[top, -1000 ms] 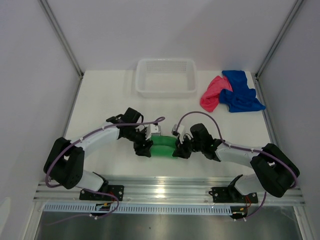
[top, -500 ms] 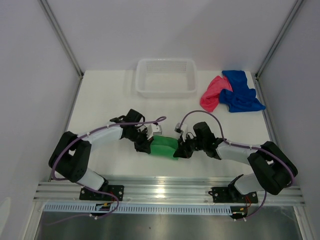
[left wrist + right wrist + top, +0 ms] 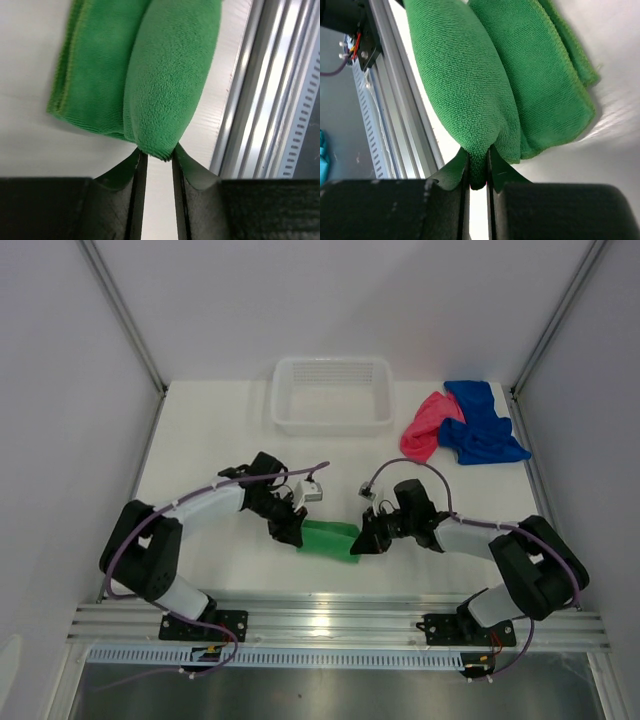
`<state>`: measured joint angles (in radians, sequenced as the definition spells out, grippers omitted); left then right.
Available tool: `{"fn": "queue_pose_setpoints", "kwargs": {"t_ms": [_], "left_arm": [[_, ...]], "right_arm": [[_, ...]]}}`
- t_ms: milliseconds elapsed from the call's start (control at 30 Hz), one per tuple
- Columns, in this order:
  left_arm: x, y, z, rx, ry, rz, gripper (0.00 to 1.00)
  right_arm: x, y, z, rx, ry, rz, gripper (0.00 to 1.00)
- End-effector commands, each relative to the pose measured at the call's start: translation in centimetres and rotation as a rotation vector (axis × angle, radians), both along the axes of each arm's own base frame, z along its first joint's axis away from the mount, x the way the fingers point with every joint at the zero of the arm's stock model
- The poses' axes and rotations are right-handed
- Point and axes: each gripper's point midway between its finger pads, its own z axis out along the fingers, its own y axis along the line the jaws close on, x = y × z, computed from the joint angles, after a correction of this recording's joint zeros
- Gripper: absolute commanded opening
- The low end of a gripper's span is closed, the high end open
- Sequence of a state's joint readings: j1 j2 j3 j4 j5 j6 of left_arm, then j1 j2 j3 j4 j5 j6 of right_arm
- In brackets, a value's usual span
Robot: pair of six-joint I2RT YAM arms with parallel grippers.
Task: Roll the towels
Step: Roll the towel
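Observation:
The green towel lies partly rolled near the table's front edge, between my two grippers. My left gripper is at its left end; in the left wrist view the gripper pinches the edge of the towel's rolled part at the very tips. My right gripper is at its right end; in the right wrist view the gripper is shut on a fold of the towel. The pink-red towel and the blue towel lie crumpled together at the back right.
A white slotted basket stands at the back middle. The aluminium rail runs along the near edge, close beside the green towel in both wrist views, left and right. Frame posts stand at the back corners.
Both grippers have shifted and turned with the green towel between them. The towel now lies longer and flatter, slightly nearer the front edge. The left arm's elbow has swung inward.

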<state>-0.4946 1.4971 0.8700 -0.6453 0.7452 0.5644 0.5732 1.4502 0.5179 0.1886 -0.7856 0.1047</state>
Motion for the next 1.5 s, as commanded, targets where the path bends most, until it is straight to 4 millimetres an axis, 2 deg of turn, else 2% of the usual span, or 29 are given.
{"fn": "queue_pose_setpoints", "kwargs": {"t_ms": [0, 200, 267, 300, 400, 533, 633, 700, 767, 800, 833, 867, 933, 967, 1067, 1300, 1333, 1467], "left_arm": [[2.9, -0.5, 0.4, -0.018, 0.044, 0.085, 0.28], [5.1, -0.1, -0.3, 0.0, 0.08, 0.178, 0.27], [5.3, 0.1, -0.6, 0.012, 0.086, 0.19, 0.23], [5.4, 0.1, -1.0, 0.022, 0.096, 0.194, 0.15], [5.6, 0.0, -1.4, 0.024, 0.129, 0.211, 0.01], [6.0, -0.1, -1.8, 0.03, 0.176, 0.236, 0.01], [6.4, 0.2, -2.1, 0.058, 0.187, 0.273, 0.01], [6.4, 0.5, -2.4, 0.072, 0.198, 0.286, 0.01], [6.4, 0.9, -2.9, 0.086, 0.187, 0.293, 0.01], [6.3, 0.9, -3.0, 0.091, 0.184, 0.295, 0.01], [6.4, 1.0, -3.1, 0.092, 0.174, 0.296, 0.04], [6.6, 1.0, -2.9, 0.094, 0.161, 0.297, 0.14], [6.9, 1.1, -2.5, 0.094, 0.139, 0.303, 0.25], [6.9, 1.2, -2.3, 0.093, 0.129, 0.305, 0.35], [7.0, 1.2, -1.0, 0.071, 0.077, 0.293, 0.47], [7.5, 2.5, 2.5, 0.065, -0.125, 0.26, 0.51], [8.0, 2.5, 4.0, 0.051, -0.172, 0.259, 0.52], [7.9, 2.2, 6.2, 0.041, -0.225, 0.235, 0.58]], "right_arm": [[1.8, -0.1, 0.1, -0.012, 0.035, -0.033, 0.0], [3.1, -0.4, -0.3, -0.026, 0.083, -0.04, 0.0], [3.4, -0.4, -0.3, -0.026, 0.083, -0.04, 0.0], [3.5, -0.5, -0.6, -0.032, 0.092, -0.039, 0.01], [4.0, -0.5, -0.8, -0.051, 0.089, -0.044, 0.1], [4.4, -0.6, -0.9, -0.066, 0.082, -0.065, 0.29], [5.0, -0.8, -0.9, -0.082, 0.063, -0.088, 0.33], [5.2, -0.8, -1.0, -0.086, 0.062, -0.1, 0.32], [5.5, -0.6, -1.3, -0.084, 0.072, -0.109, 0.21], [5.8, -0.4, -1.4, -0.084, 0.087, -0.121, 0.09], [5.8, -0.4, -1.7, -0.092, 0.103, -0.125, 0.05], [5.8, -0.5, -2.5, -0.108, 0.131, -0.127, 0.03], [5.8, -0.2, -2.7, -0.11, 0.165, -0.124, 0.0], [5.8, -0.1, -2.9, -0.108, 0.174, -0.119, 0.0], [5.7, -0.2, -3.2, -0.111, 0.187, -0.112, 0.0], [5.9, -0.1, -2.8, -0.097, 0.199, -0.107, 0.0], [5.9, -0.1, -2.9, -0.099, 0.215, -0.106, 0.0], [6.7, 0.2, -2.1, -0.102, 0.225, -0.117, 0.0]]}}
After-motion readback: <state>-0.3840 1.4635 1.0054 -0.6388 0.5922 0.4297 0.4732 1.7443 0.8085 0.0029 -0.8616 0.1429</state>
